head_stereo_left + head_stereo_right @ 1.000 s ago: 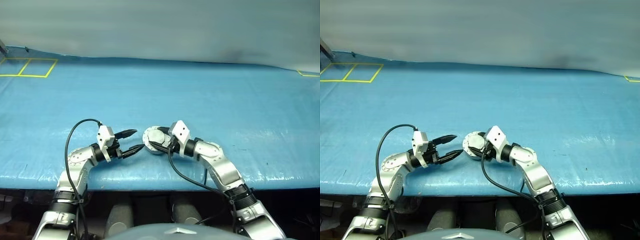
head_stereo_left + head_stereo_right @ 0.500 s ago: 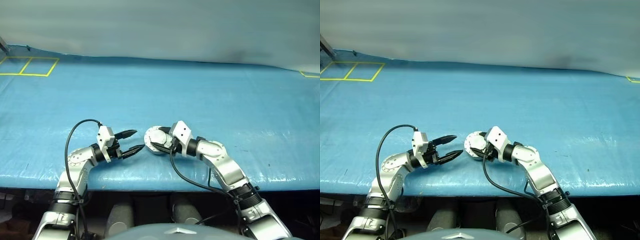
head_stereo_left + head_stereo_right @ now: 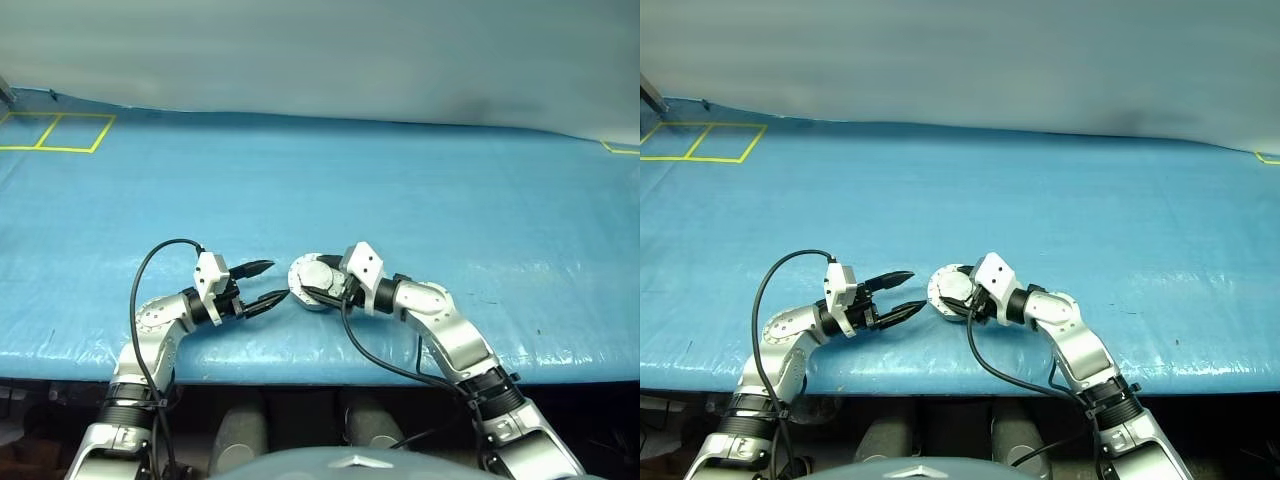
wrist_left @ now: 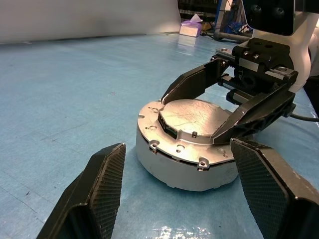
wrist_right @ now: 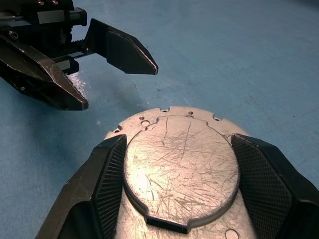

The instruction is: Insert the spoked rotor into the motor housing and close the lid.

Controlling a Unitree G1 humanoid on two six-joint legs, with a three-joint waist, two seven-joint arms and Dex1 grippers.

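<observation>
No legible text, labels, brands or numbers on any surface in view.

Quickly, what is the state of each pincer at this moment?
Left pincer: open, empty, just short of the motor housing.
Right pincer: fingers on either side of the raised boss of the closed lid; whether they clamp it cannot be told.

You are looking at a bright blue tabletop [image 3: 420, 200] with thin yellow lines [image 3: 55, 135] marking squares at its far left corner. The motor housing [image 4: 187, 169] is silver-grey, and its closed lid [image 5: 179, 164] is dull silver, crossed by fine scratches. The fingers [image 5: 107, 174] are black with a fine cross-hatched pattern on their pads.
</observation>
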